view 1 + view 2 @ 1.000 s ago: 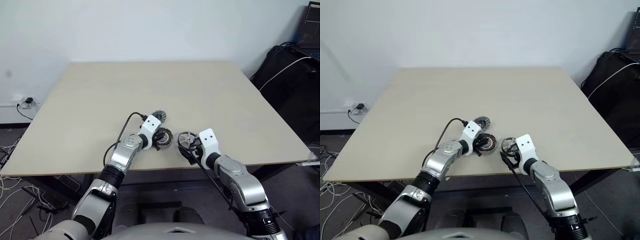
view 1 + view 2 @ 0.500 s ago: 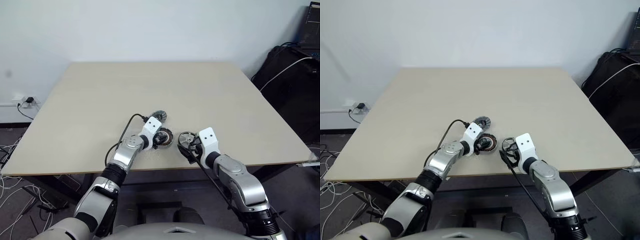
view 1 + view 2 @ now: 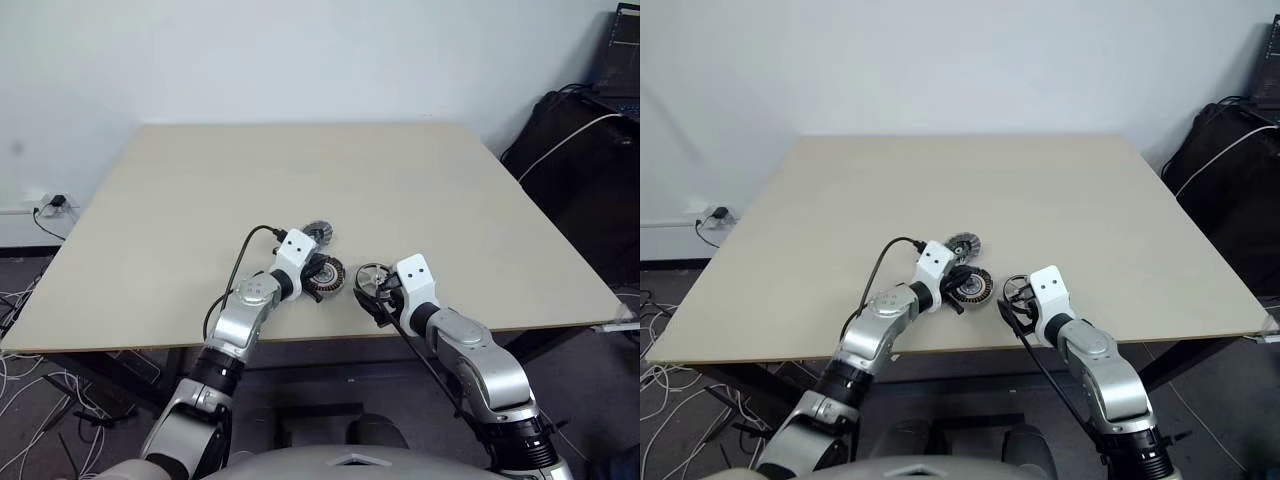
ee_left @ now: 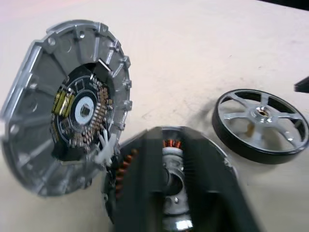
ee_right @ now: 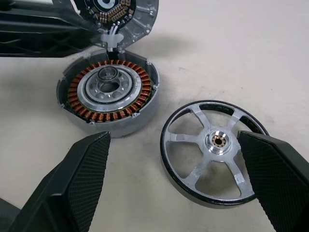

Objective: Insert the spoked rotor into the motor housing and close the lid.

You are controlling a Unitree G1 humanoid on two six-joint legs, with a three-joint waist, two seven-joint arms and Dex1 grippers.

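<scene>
The motor housing (image 5: 108, 92), a grey cup with copper windings, lies flat near the table's front edge. The lid (image 4: 72, 96) leans tilted against its far rim, ribbed face and dark hub showing. The two are joined by white wires (image 4: 104, 151). My left gripper (image 3: 313, 268) hovers shut just over the housing (image 3: 326, 277), and its dark fingers (image 4: 207, 193) cover part of the windings. I cannot tell whether it pinches anything. To the right, the spoked rotor (image 5: 217, 141) lies flat between the wide-open fingers (image 5: 87, 179) of my right gripper (image 3: 375, 297).
All parts sit close to the front edge of the beige table (image 3: 300, 170). A black cable (image 3: 245, 250) loops from my left wrist over the table. Dark bags and a white cord (image 3: 580, 140) stand off the table's right side.
My left gripper closed further and rose a little. The right arm, rotor, housing and lid have stayed put.
</scene>
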